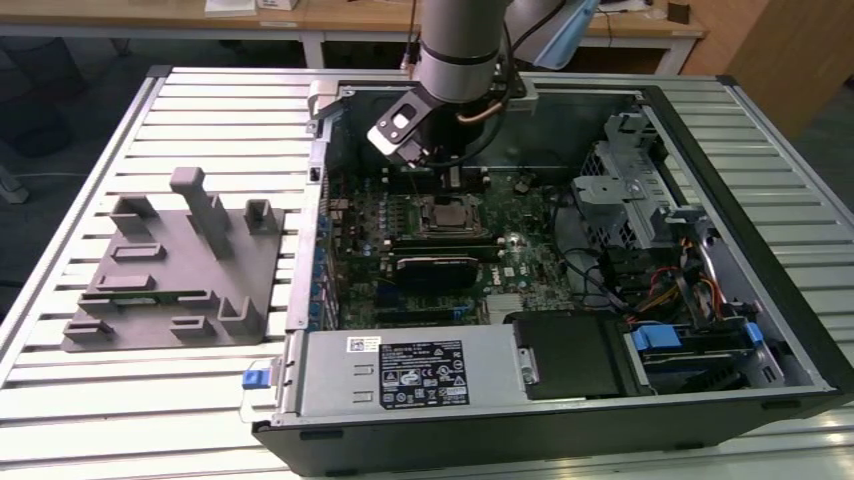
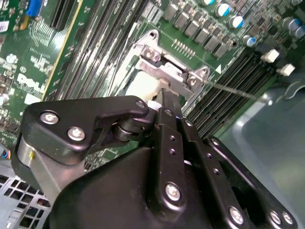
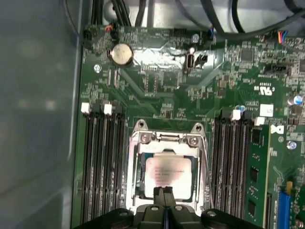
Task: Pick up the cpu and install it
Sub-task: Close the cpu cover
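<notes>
In the exterior view an open computer case (image 1: 787, 330) lies on a slatted table (image 1: 67, 200), with a grey moulded tray (image 1: 160, 270) beside it on the exterior view's left; the arm reaches down into the case, its gripper (image 1: 450, 182) just above the socket (image 1: 416, 232) on the motherboard (image 1: 534, 265); the cpu (image 1: 449, 213) lies flat in that socket.

In the second wrist view the gripper (image 2: 166, 98) has its two fingers (image 2: 171, 119) pressed together with nothing between them; their tip is at the pale edge of the cpu (image 2: 143, 88), just under the socket's metal frame (image 2: 169, 69).

In the first wrist view the cpu (image 3: 167, 174) sits square inside the frame (image 3: 167, 139), between banks of memory slots (image 3: 102, 162); the gripper (image 3: 164, 193) is closed over the chip's near edge, gripping nothing; a coin cell (image 3: 121, 54) sits farther up the board.
</notes>
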